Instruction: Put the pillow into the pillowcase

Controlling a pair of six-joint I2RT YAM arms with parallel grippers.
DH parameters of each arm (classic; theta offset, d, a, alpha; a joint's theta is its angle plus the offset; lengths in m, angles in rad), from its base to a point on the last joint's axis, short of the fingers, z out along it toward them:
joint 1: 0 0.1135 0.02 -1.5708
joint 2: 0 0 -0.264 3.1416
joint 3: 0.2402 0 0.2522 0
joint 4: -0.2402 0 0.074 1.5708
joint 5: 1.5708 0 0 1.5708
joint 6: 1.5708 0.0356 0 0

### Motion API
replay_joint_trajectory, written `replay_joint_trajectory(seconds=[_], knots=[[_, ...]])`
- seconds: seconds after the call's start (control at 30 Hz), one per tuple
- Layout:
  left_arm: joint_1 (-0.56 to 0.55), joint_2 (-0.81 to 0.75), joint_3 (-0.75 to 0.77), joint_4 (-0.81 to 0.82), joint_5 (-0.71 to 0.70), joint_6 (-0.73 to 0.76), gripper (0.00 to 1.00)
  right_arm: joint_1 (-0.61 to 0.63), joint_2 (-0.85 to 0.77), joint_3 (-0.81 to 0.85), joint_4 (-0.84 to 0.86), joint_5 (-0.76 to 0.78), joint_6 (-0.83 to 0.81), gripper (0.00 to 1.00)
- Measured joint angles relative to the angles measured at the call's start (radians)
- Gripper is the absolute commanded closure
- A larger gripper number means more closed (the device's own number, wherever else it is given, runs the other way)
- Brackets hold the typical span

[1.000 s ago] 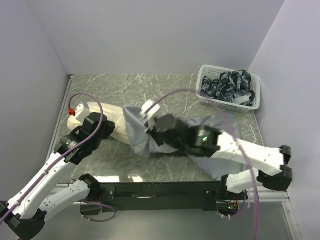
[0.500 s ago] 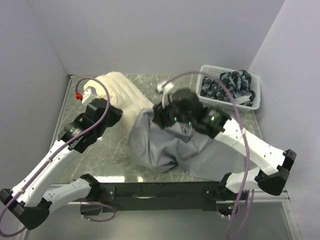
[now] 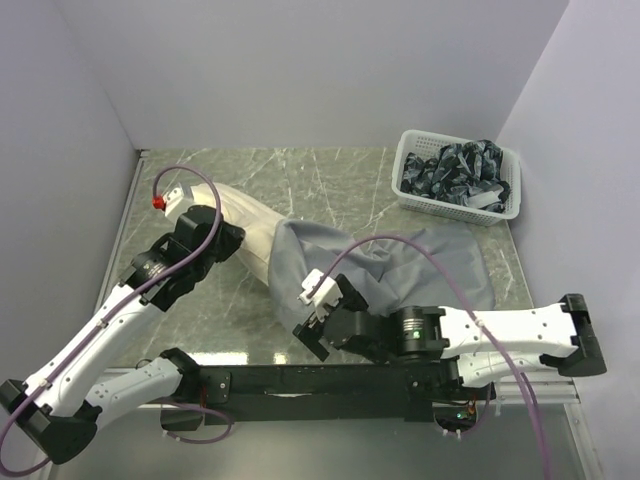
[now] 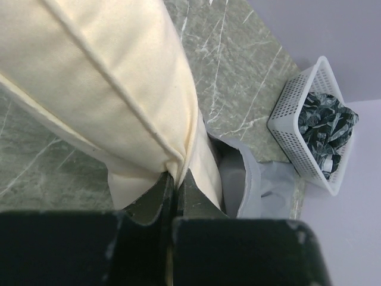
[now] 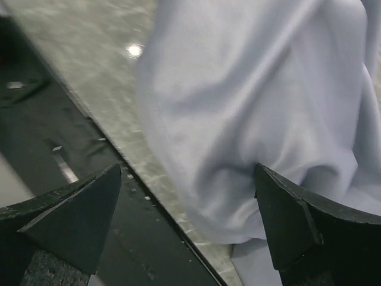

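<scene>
Feeding the pillow (image 4: pixel 107 77) into the pillowcase (image 3: pixel 420 265), I am pinching its side edge in my left gripper (image 4: pixel 175 179); my right gripper (image 5: pixel 188 173), hanging wide open, probably needs a hem hold next.

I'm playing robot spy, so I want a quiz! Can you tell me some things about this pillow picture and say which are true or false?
1. The left gripper is pinching the pillow. True.
2. The right gripper is shut on the pillowcase. False: it is open and holds nothing.
3. The white basket has dark cloths in it. True.
4. The pillow is all inside the pillowcase. False: most of it lies outside.
</scene>
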Motion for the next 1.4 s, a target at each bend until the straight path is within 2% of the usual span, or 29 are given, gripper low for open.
replay_joint_trajectory(seconds=[0.23,0.3,0.33,0.37,0.4,0.43,0.47,0.63,0.73,0.77,0.83,0.87,0.97,1.03,1.13,1.23,1.3,1.33,1.37,1.4], knots=[[0.0,-0.028,-0.011,-0.004,0.003,-0.004,0.99,-0.001,0.194,-0.02,0.009,0.239,0.057,0.01],[0.0,-0.035,-0.012,-0.007,0.005,-0.004,0.99,-0.012,0.235,-0.019,0.016,0.266,0.05,0.11],[0.0,-0.037,-0.013,-0.009,0.004,-0.004,0.99,-0.017,0.251,-0.017,0.017,0.278,0.042,0.19],[0.0,-0.041,-0.014,-0.009,0.004,-0.004,0.99,-0.022,0.262,-0.014,0.018,0.285,0.033,0.58],[0.0,-0.043,-0.015,-0.009,0.003,-0.003,0.99,-0.029,0.27,-0.01,0.02,0.285,0.021,0.76],[0.0,-0.047,-0.016,-0.009,0.003,-0.003,0.99,-0.036,0.271,-0.007,0.021,0.283,0.002,0.93],[0.0,-0.051,-0.016,-0.011,0.005,-0.003,0.99,-0.044,0.27,-0.002,0.024,0.283,-0.005,1.0],[0.003,-0.08,-0.017,-0.015,-0.01,-0.003,0.98,-0.101,0.208,0.084,-0.029,0.195,-0.078,1.0],[0.005,-0.108,-0.016,-0.014,-0.016,-0.003,0.82,-0.174,0.129,0.189,-0.114,0.047,-0.109,1.0],[0.005,-0.115,-0.015,-0.012,-0.016,-0.004,0.65,-0.219,0.107,0.239,-0.147,-0.023,-0.117,1.0],[0.005,-0.121,-0.003,-0.005,-0.009,-0.002,0.41,-0.32,0.074,0.315,-0.178,-0.133,-0.122,1.0],[0.004,-0.121,0.007,0.004,-0.004,0.0,0.24,-0.395,0.06,0.348,-0.188,-0.217,-0.126,1.0],[-0.003,-0.111,0.052,0.035,0.011,0.015,0.04,-0.657,0.058,0.39,-0.193,-0.491,-0.119,1.0],[-0.006,-0.094,0.093,0.049,0.005,0.044,0.02,-0.819,0.103,0.391,-0.187,-0.684,-0.099,1.0],[-0.005,-0.047,0.173,0.068,-0.013,0.106,0.01,-0.975,0.259,0.416,-0.164,-0.859,-0.073,1.0],[-0.006,0.018,0.251,0.09,-0.06,0.162,0.01,-1.051,0.488,0.509,-0.124,-0.961,-0.031,1.0],[-0.002,0.048,0.256,0.1,-0.114,0.18,0.01,-1.078,0.615,0.598,-0.082,-0.972,-0.008,0.98],[0.006,0.059,0.244,0.103,-0.134,0.186,0.01,-1.088,0.66,0.634,-0.069,-0.956,-0.002,0.85],[0.023,0.067,0.22,0.106,-0.147,0.19,0.01,-1.093,0.694,0.663,-0.065,-0.927,0.004,0.79],[0.054,0.071,0.183,0.121,-0.139,0.196,0.01,-1.095,0.719,0.684,-0.069,-0.897,0.009,0.68]])
